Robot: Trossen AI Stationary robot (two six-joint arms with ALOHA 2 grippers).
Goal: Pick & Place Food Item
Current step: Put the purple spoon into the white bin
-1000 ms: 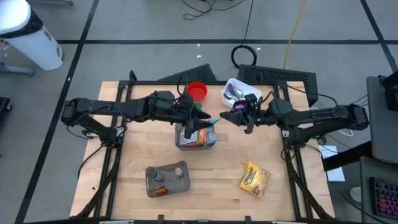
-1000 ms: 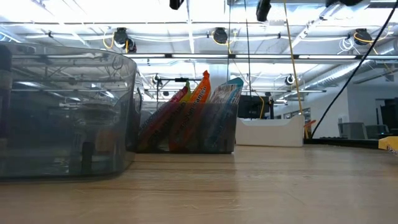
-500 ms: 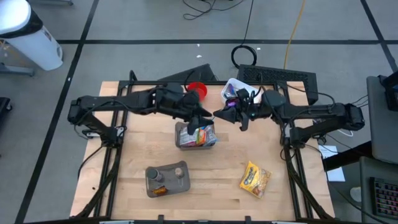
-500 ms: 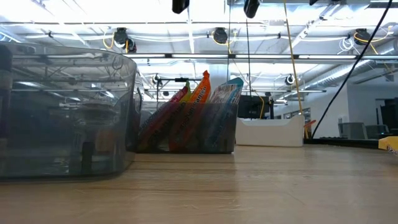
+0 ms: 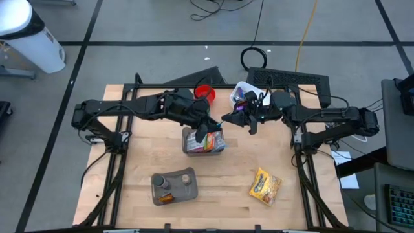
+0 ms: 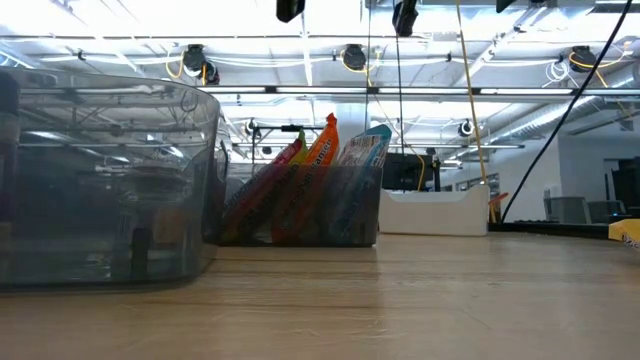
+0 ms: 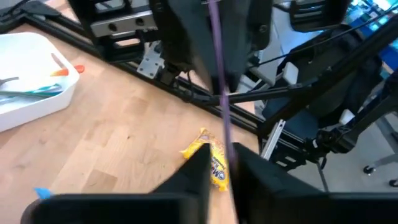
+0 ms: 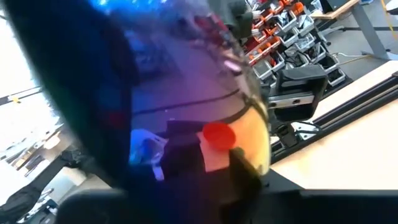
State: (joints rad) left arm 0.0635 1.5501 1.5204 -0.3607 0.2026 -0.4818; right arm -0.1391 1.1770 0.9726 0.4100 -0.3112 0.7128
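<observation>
purple snack wrapper pinched between both your grippers, above the packet bin.
your right gripper (image 5: 233, 119) is clamped shut on the purple snack wrapper (image 5: 240, 110); your left gripper (image 5: 211, 125) meets it, fingers (image 7: 198, 168) nearly closed around the wrapper's thin edge. both hang over the clear bin (image 5: 204, 142) of packets. a yellow packet (image 5: 266, 186) lies apart on the wooden table (image 5: 136, 158).
</observation>
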